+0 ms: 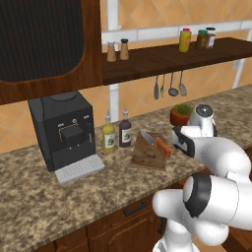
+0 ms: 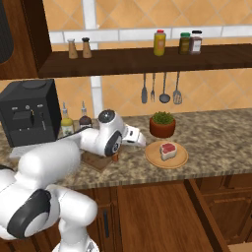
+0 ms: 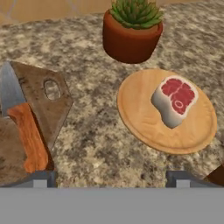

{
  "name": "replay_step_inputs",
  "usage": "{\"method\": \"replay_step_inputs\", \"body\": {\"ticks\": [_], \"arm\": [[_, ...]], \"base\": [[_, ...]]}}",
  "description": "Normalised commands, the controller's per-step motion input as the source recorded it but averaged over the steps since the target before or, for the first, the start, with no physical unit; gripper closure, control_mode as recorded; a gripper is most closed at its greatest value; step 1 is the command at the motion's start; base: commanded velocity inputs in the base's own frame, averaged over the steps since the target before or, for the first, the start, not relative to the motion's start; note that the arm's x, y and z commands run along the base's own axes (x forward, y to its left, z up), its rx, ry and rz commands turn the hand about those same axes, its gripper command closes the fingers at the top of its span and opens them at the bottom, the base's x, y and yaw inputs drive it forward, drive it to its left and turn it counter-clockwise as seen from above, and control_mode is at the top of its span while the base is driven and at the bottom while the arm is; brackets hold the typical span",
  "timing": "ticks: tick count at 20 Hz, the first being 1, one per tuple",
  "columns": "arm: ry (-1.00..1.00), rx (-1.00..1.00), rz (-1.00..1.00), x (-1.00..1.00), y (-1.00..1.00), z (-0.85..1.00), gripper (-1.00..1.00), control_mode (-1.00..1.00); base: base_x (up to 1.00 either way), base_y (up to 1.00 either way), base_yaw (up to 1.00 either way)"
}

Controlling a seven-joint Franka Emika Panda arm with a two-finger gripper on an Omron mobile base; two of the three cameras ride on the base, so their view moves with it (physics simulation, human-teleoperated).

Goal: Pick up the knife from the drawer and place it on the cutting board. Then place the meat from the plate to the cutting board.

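Meat (image 3: 175, 99) lies on the plate (image 3: 140, 124); knife (image 3: 24, 127) rests on the board (image 3: 52, 105) at its 9 o'clock. End effector (image 3: 111, 177) released, empty.

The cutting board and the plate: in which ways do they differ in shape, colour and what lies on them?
The cutting board is a dark, stained brown paddle-like shape with a tapered, angled end; the plate is round and lighter tan-orange. The cutting board carries the knife, while the plate carries the meat. The cutting board has a handle hole; the plate has none. Both are flat and rest on the granite counter.
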Motion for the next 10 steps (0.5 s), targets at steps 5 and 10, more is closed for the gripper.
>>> {"method": "replay_step_inputs", "body": {"ticks": [5,10], "arm": [[0.00,0.11,-0.36,-0.43,-0.92,0.14,-1.00,-1.00],[0.00,0.16,-0.18,-0.17,-0.78,-0.01,-1.00,-1.00]], "base": [[0.00,0.00,0.00],[0.00,0.00,0.00]]}}
